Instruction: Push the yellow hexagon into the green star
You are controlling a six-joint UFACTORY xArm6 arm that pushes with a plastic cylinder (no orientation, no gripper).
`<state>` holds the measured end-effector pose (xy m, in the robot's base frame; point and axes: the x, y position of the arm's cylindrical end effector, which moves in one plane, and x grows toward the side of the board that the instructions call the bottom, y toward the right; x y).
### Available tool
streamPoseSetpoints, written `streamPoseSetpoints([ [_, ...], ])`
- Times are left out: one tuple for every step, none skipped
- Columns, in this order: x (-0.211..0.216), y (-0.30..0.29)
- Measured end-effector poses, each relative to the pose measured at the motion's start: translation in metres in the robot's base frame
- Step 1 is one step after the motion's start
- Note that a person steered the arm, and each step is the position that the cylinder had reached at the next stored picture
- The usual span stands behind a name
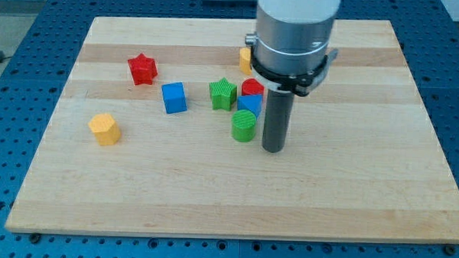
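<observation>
Blue pegboard (pixel 34 15) | wooden board (pixel 212 197) | my tip (pixel 272 150) beside green cylinder (pixel 244 126) | no fingers, nothing held

my tip (pixel 272 150) just right of green cylinder (pixel 244 126) | green star (pixel 223 94) beside blue cube (pixel 174 97) | yellow hexagon (pixel 105 129) well apart at view's left | red star (pixel 142 68) upper left

Pale wooden board (pixel 212 197), blue perforated bench (pixel 18 53) beneath, even light
</observation>
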<state>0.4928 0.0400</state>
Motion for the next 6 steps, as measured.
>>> streamPoseSetpoints([
  [0.000, -0.033],
  [-0.017, -0.051],
  [-0.034, -0.060],
  [-0.030, -0.069],
  [0.024, -0.114],
  [0.033, -0.195],
])
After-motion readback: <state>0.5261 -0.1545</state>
